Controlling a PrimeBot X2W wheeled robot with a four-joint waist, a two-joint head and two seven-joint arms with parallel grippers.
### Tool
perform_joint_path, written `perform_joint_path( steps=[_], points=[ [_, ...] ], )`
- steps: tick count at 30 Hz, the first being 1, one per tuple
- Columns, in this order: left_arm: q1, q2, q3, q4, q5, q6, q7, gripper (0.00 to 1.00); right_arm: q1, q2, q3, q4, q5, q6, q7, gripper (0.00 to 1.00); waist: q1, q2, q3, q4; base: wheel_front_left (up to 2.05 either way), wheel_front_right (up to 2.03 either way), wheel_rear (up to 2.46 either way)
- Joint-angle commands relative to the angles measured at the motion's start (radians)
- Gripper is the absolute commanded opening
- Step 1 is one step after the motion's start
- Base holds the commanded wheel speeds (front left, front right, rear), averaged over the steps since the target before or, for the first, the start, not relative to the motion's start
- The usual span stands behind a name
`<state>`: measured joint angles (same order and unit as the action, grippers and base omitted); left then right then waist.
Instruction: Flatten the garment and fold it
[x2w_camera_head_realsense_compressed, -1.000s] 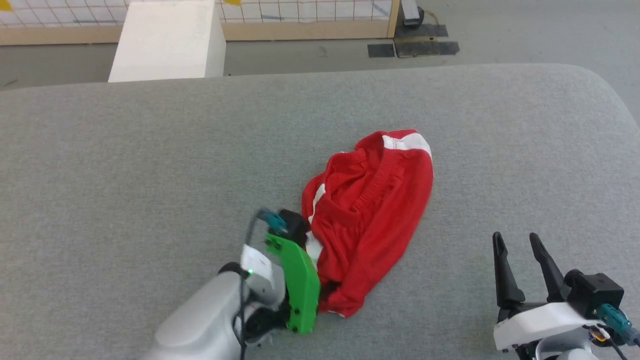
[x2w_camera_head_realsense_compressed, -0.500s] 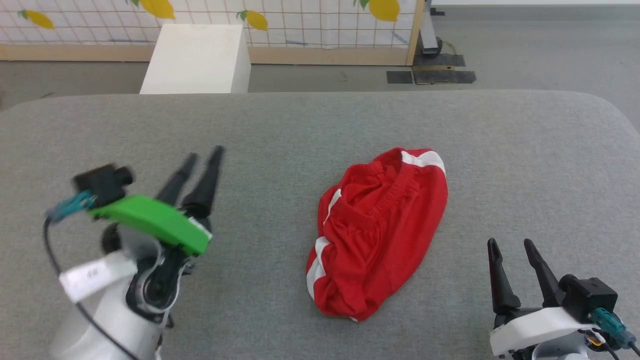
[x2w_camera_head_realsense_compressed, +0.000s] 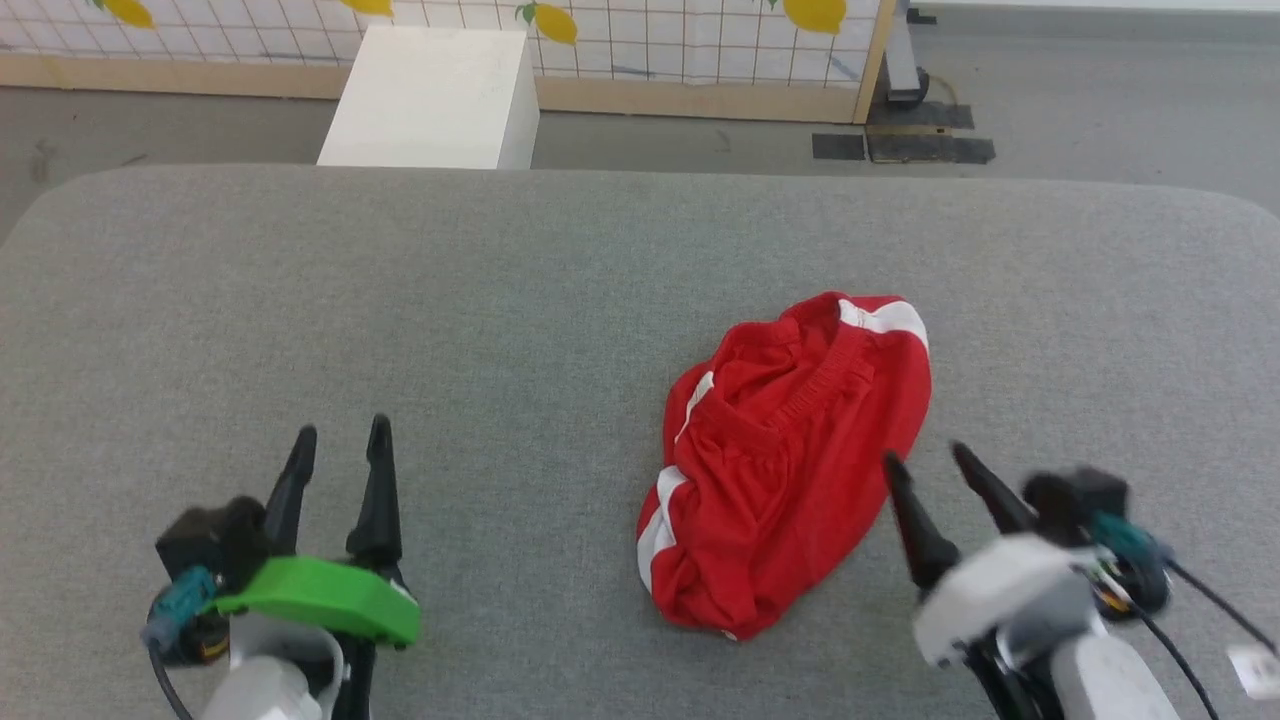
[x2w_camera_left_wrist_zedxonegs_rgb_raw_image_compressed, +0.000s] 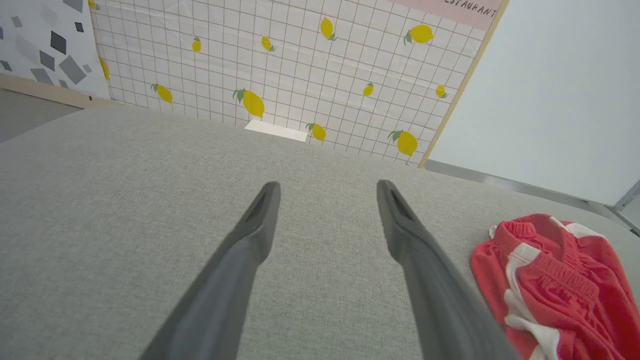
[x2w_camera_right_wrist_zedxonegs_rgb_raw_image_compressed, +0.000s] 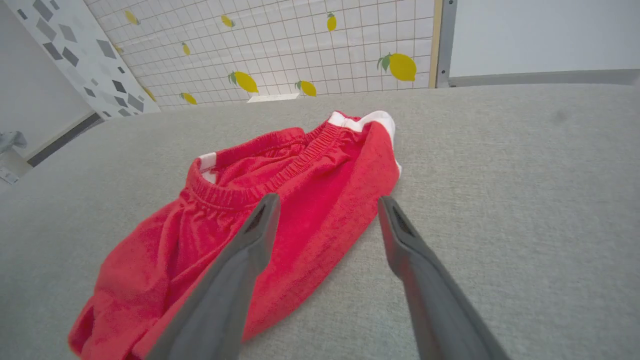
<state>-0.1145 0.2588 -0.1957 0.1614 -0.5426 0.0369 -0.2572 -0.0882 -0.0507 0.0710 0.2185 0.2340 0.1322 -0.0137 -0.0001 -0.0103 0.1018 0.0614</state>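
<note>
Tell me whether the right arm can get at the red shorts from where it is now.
Probably yes. The right gripper, jaws open, sits just beside the right edge of the shorts, and nothing lies between them on the grey surface.

Grey fabric-covered table (x2w_camera_head_realsense_compressed: 500, 300), rounded corners. Crumpled red shorts (x2w_camera_head_realsense_compressed: 790, 470) lie directly on it, right of centre.

The shorts (x2w_camera_head_realsense_compressed: 790, 470) are laid on the counter (x2w_camera_head_realsense_compressed: 500, 300), right of its middle. The left gripper (x2w_camera_head_realsense_compressed: 342, 428) is held well to their left, the right gripper (x2w_camera_head_realsense_compressed: 925, 455) just beside their right edge. Behind the counter a box (x2w_camera_head_realsense_compressed: 430, 100) is set before a panel (x2w_camera_head_realsense_compressed: 650, 40).
</note>
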Motion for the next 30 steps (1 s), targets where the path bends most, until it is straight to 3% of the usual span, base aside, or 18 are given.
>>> perform_joint_path(
  steps=[1,7,8,14,18,19,20,21,26,30],
  points=[
    [0.026,-0.014,0.017,-0.007,0.016,-0.003,-0.004,1.0,-0.051,0.001,0.026,-0.014,-0.009,-0.002,0.046,1.0,0.0001,0.0103,0.011,0.004,0.0,0.0,0.0],
    [0.039,-0.08,0.068,-0.009,0.061,-0.052,-0.004,1.0,-0.251,0.001,0.164,0.002,-0.041,-0.002,0.363,1.0,0.0001,0.0103,0.053,0.041,0.0,0.0,0.0],
    [0.018,-0.101,0.076,0.005,0.077,-0.079,-0.004,1.0,-0.329,0.001,0.22,0.048,-0.072,-0.002,0.499,1.0,0.0001,0.0103,0.074,0.067,0.0,0.0,0.0],
    [-0.018,-0.138,0.097,0.028,0.105,-0.117,-0.004,1.0,-0.417,0.001,0.29,0.162,-0.113,-0.002,0.652,1.0,0.0001,0.0103,0.112,0.111,0.0,0.0,0.0],
    [-0.029,-0.153,0.116,0.038,0.119,-0.133,-0.004,1.0,-0.436,0.001,0.331,0.207,-0.089,-0.002,0.695,1.0,0.0001,0.0103,0.125,0.121,0.0,0.0,0.0],
    [-0.03,-0.157,0.125,0.038,0.123,-0.136,-0.004,1.0,-0.44,0.001,0.341,0.21,-0.079,-0.002,0.695,0.62,0.0001,0.0103,0.127,0.12,0.0,0.0,0.0],
    [-0.03,-0.16,0.132,0.038,0.126,-0.138,-0.004,1.0,-0.446,0.001,0.351,0.207,-0.074,-0.002,0.685,0.1,0.0001,0.0103,0.129,0.118,0.0,0.0,0.0],
    [-0.029,-0.162,0.141,0.038,0.13,-0.14,-0.004,1.0,-0.453,0.001,0.356,0.204,-0.063,-0.002,0.67,0.0,0.0001,0.0103,0.13,0.114,0.0,0.0,0.0],
    [-0.02,-0.17,0.166,0.043,0.152,-0.15,-0.004,1.0,-0.48,0.001,0.321,0.158,0.0,-0.002,0.548,0.0,0.0001,0.0103,0.113,0.085,0.0,0.0,0.0],
    [-0.018,-0.177,0.17,0.044,0.163,-0.156,-0.004,1.0,-0.463,0.001,0.175,0.086,0.058,-0.002,0.431,0.0,0.0001,0.0103,0.087,0.065,0.0,0.0,0.0]
  ],
)
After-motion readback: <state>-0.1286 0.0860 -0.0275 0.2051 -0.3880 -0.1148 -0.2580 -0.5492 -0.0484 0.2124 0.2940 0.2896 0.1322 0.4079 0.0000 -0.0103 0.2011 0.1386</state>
